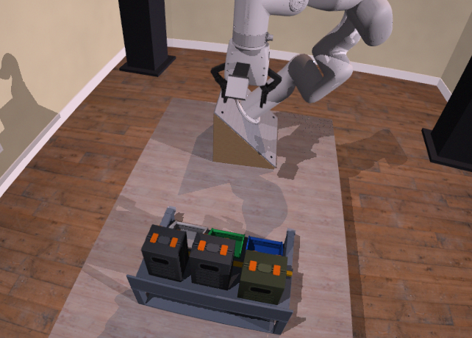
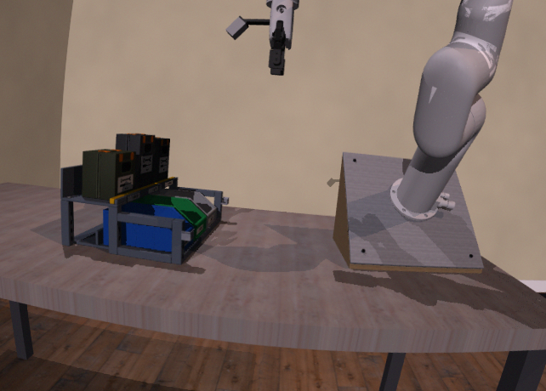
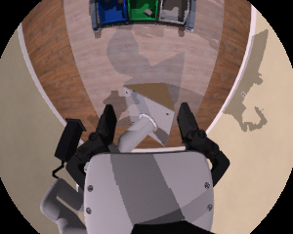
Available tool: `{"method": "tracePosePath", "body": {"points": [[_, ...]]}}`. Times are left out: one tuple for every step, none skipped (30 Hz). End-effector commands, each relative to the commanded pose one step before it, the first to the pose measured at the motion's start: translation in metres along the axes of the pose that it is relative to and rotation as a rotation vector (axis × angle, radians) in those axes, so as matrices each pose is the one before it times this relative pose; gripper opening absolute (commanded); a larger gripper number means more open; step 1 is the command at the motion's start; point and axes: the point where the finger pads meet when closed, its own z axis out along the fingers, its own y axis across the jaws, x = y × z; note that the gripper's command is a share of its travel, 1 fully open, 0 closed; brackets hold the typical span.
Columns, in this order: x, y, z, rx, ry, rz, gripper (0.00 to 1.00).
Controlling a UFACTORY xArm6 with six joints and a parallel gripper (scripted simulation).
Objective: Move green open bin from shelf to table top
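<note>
The green bin [image 1: 239, 245] [image 2: 192, 213] [image 3: 137, 14] stands in the lower tier of the shelf [image 1: 209, 297] [image 2: 113, 233], between the blue bin [image 1: 268, 245] [image 2: 147, 229] [image 3: 111, 14] and the grey bin [image 1: 193, 231] [image 2: 205, 204] [image 3: 173, 15]. Its open front faces the arm's base. A small greyish part [image 3: 147, 11] shows inside it in the wrist view; its rear is hidden. My gripper [image 1: 242, 102] [image 2: 276, 72] [image 3: 146, 110] is open and empty, pointing down high above the table top [image 1: 312, 212] [image 2: 264, 298], between the shelf and the arm's base.
Two dark cases [image 1: 165, 252] [image 1: 211, 261] and an olive case [image 1: 262, 279] [image 2: 99, 175] stand on the shelf's upper tier, above and behind the bins. Shelf posts flank the row of bins. The arm's wedge-shaped base [image 1: 238, 145] [image 2: 374, 210] [image 3: 158, 93] stands across the table from the shelf.
</note>
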Motion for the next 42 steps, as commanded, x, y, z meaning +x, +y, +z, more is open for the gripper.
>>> {"method": "tracePosePath", "body": {"points": [[0.0011, 0.0002, -0.0174, -0.00145, 0.00213, -0.0016, 1.0], [0.0, 0.0, 0.0, 0.0, 0.0, 0.0, 1.0], [0.0, 0.0, 0.0, 0.0, 0.0, 0.0, 1.0], [0.0, 0.0, 0.0, 0.0, 0.0, 0.0, 1.0], [0.0, 0.0, 0.0, 0.0, 0.0, 0.0, 1.0], [0.0, 0.0, 0.0, 0.0, 0.0, 0.0, 1.0], [0.0, 0.0, 0.0, 0.0, 0.0, 0.0, 1.0], [0.0, 0.0, 0.0, 0.0, 0.0, 0.0, 1.0], [0.0, 0.0, 0.0, 0.0, 0.0, 0.0, 1.0], [0.0, 0.0, 0.0, 0.0, 0.0, 0.0, 1.0], [0.0, 0.0, 0.0, 0.0, 0.0, 0.0, 1.0], [-0.00011, -0.00001, 0.00234, 0.00065, -0.00067, 0.00022, 1.0], [0.00003, 0.00002, 0.00187, -0.00018, 0.00015, -0.00003, 1.0], [0.00003, 0.00002, 0.00187, -0.00018, 0.00015, -0.00003, 1.0], [0.00003, 0.00002, 0.00187, -0.00018, 0.00015, -0.00003, 1.0], [0.00003, 0.00002, 0.00187, -0.00018, 0.00015, -0.00003, 1.0], [0.0, 0.0, 0.0, 0.0, 0.0, 0.0, 1.0], [0.0, 0.0, 0.0, 0.0, 0.0, 0.0, 1.0], [0.0, 0.0, 0.0, 0.0, 0.0, 0.0, 1.0], [0.0, 0.0, 0.0, 0.0, 0.0, 0.0, 1.0], [0.0, 0.0, 0.0, 0.0, 0.0, 0.0, 1.0], [0.0, 0.0, 0.0, 0.0, 0.0, 0.0, 1.0], [0.0, 0.0, 0.0, 0.0, 0.0, 0.0, 1.0], [0.0, 0.0, 0.0, 0.0, 0.0, 0.0, 1.0], [0.0, 0.0, 0.0, 0.0, 0.0, 0.0, 1.0], [0.0, 0.0, 0.0, 0.0, 0.0, 0.0, 1.0], [0.0, 0.0, 0.0, 0.0, 0.0, 0.0, 1.0], [0.0, 0.0, 0.0, 0.0, 0.0, 0.0, 1.0], [0.00001, 0.0, 0.00096, -0.00012, 0.00012, -0.00004, 1.0], [-0.00001, -0.00001, 0.00104, 0.00003, -0.00002, 0.0, 1.0], [-0.00001, -0.00001, 0.00104, 0.00003, -0.00002, 0.0, 1.0], [-0.00001, -0.00001, 0.00104, 0.00003, -0.00002, 0.0, 1.0], [-0.00001, -0.00001, 0.00104, 0.00003, -0.00002, 0.0, 1.0], [0.0, 0.0, 0.0, 0.0, 0.0, 0.0, 1.0], [0.0, 0.0, 0.0, 0.0, 0.0, 0.0, 1.0], [0.0, 0.0, 0.0, 0.0, 0.0, 0.0, 1.0], [0.0, 0.0, 0.0, 0.0, 0.0, 0.0, 1.0], [0.0, 0.0, 0.0, 0.0, 0.0, 0.0, 1.0], [0.0, 0.0, 0.0, 0.0, 0.0, 0.0, 1.0], [0.0, 0.0, 0.0, 0.0, 0.0, 0.0, 1.0], [0.0, 0.0, 0.0, 0.0, 0.0, 0.0, 1.0], [0.0, 0.0, 0.0, 0.0, 0.0, 0.0, 1.0]]}}
